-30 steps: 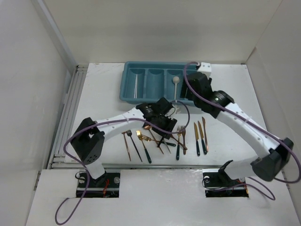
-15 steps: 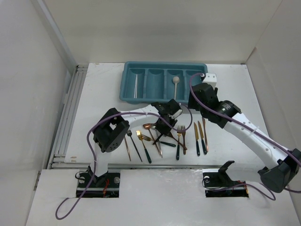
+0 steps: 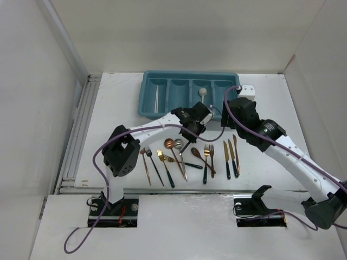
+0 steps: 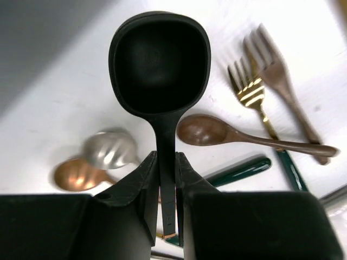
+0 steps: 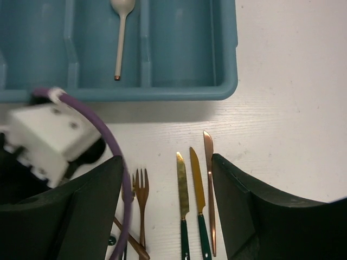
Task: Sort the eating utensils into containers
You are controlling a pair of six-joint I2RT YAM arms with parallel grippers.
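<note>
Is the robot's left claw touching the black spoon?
Touching. The left wrist view shows the left gripper clamped on the handle of the black spoon, one finger pressed against each side with no gap.

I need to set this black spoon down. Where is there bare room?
The tray's rightmost compartment is bare, beside the white spoon's. The table is bare left of the tray and right of the three knives. The row of forks and spoons under the left gripper, shut on the black spoon, is crowded.

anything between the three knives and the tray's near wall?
Nothing: only bare table lies between the tips of the three knives and the near wall of the tray. The right wrist view shows it.
</note>
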